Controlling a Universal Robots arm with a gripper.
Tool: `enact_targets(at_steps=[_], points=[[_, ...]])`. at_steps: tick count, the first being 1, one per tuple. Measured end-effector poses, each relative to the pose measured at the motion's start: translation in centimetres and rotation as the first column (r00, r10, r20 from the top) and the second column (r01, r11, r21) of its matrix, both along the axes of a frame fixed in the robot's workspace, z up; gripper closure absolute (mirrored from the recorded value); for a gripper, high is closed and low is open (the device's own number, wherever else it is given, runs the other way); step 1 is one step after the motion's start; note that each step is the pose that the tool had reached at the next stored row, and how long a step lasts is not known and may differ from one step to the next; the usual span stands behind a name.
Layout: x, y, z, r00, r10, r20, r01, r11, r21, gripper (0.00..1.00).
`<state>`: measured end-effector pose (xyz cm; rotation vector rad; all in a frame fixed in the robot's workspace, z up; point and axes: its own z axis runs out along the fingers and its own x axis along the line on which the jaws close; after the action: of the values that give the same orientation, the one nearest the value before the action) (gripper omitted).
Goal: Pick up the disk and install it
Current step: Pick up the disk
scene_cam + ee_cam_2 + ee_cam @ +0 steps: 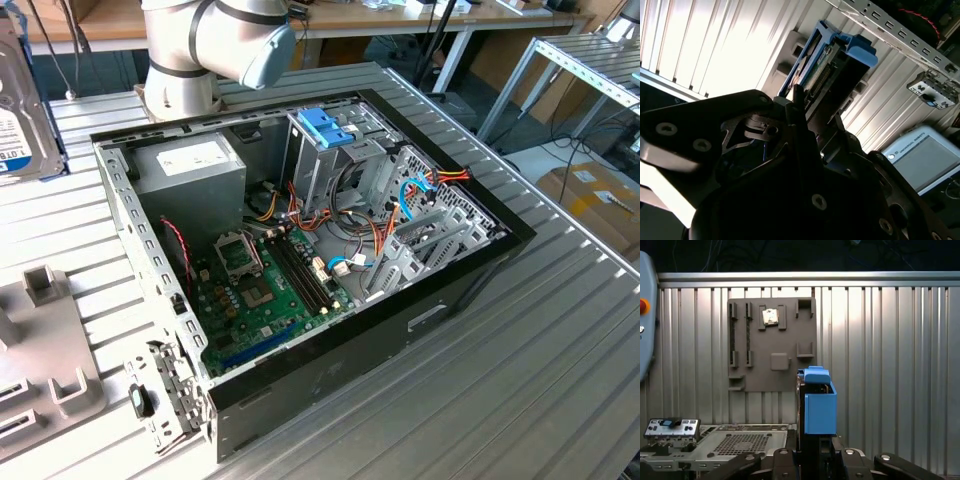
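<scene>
Blue-railed, the disk (pixel 820 412) stands clamped in our closed claw (pixel 815 452), long axis pointing straight out from it, above the table (pixel 890 365); the drive cage (pixel 325 160) lies well apart.

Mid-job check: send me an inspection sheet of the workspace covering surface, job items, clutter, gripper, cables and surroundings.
Surface: ribbed metal table, carrying the open case.
Job's things: disk lifted off the table, outside the case, at the exterior view's left edge; drive cage in the case with a blue latch on top.
Clutter: grey fixture plate on the table beside the case.
Gripper: gripper shut on the disk.
Cables: red, orange and blue wires bundled inside the case by the cage.
Surroundings: arm base behind the case; teach pendant; cardboard box on the floor at the exterior view's right.
</scene>
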<state>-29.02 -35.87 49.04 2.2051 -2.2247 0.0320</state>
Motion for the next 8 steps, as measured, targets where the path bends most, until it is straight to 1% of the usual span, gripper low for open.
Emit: enact_targets(at_steps=[4,8], points=[[1.86,0.05,0.00,1.0000,0.000,0.0000,0.000,1.0000,0.0000,0.65],[2.94,0.07,-0.01,1.0000,0.000,0.0001,0.000,1.0000,0.0001,0.65]])
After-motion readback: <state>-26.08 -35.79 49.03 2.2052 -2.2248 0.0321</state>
